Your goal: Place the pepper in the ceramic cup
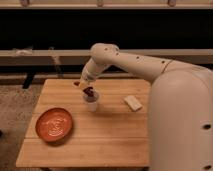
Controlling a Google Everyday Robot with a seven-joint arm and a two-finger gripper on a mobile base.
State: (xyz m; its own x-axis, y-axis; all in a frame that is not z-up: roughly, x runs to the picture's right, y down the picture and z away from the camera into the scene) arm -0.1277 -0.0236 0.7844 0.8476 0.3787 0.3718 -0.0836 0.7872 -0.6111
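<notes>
Your robot's white arm [131, 61] reaches in from the right side of the worktop, its bulky body filling the near right corner; the upper link runs leftward to a rounded elbow above the far edge; from there the forearm slants down toward the middle; the gripper [87, 86] points downward, nearer the far edge than the near one.
</notes>
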